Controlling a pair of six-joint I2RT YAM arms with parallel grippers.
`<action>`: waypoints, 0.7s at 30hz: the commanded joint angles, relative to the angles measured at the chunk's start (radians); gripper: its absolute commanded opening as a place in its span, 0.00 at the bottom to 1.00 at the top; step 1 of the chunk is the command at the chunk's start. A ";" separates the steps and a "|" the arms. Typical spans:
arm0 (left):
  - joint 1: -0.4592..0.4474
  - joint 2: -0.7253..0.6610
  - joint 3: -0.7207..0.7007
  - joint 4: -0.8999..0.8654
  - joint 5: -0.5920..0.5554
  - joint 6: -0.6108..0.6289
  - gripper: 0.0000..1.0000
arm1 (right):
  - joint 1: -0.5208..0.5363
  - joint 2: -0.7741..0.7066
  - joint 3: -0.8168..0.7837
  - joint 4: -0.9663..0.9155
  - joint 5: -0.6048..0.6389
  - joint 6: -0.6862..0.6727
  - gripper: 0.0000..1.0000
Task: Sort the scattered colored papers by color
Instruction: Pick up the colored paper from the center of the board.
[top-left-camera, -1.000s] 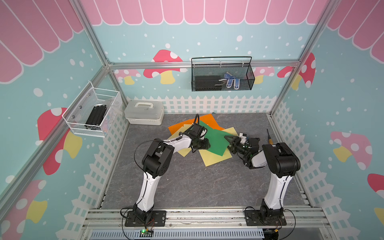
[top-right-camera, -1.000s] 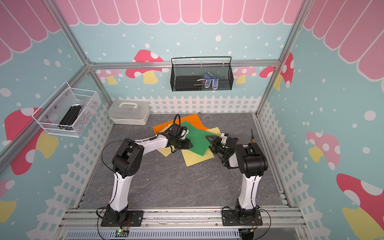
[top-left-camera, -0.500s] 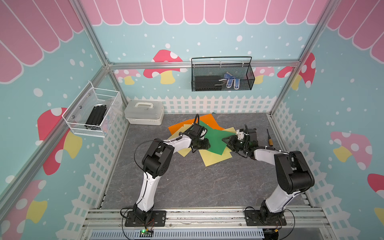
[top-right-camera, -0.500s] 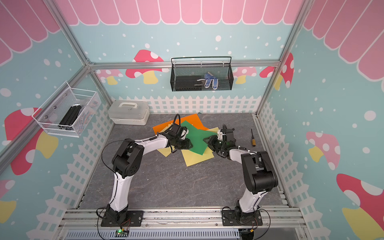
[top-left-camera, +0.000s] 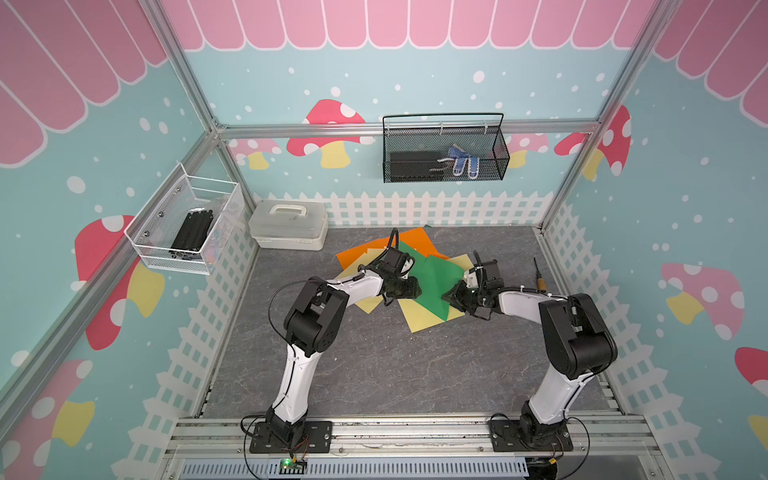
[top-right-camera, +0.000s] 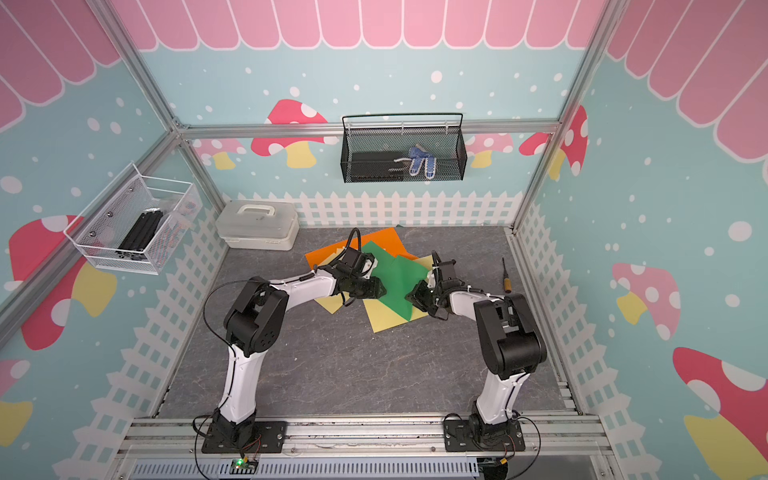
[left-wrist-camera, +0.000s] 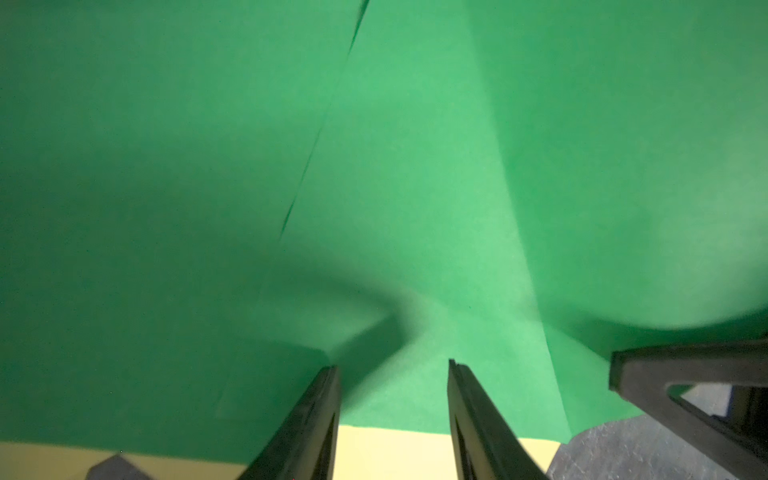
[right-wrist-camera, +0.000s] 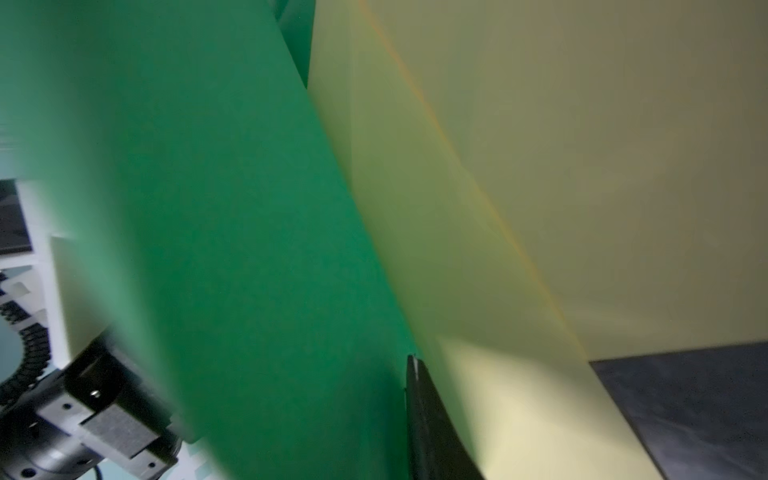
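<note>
The colored papers lie in an overlapping pile at mid-table. A green paper is on top, an orange one behind, and yellow ones beneath. My left gripper is open, both tips pressed on the green sheet's left part, which wrinkles between them. My right gripper is at the green sheet's right edge. In the right wrist view one finger lies between the raised green paper and the yellow paper. The green sheet hides the other finger.
A white lidded box stands at the back left. A screwdriver lies near the right fence. A black wire basket hangs on the back wall and a white mesh basket on the left wall.
My right gripper has slid in onto the green paper's right edge and its jaws have narrowed; the right elbow has shifted. The left arm has held still.
</note>
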 joint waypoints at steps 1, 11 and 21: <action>-0.010 0.010 -0.054 -0.055 0.000 -0.021 0.46 | 0.005 -0.001 0.039 -0.084 0.055 -0.051 0.16; -0.010 -0.143 -0.151 0.051 0.007 -0.002 0.48 | 0.006 0.048 0.103 -0.198 0.114 -0.147 0.00; 0.022 -0.431 -0.311 0.181 -0.055 0.035 0.54 | 0.014 -0.015 0.201 -0.383 0.107 -0.308 0.00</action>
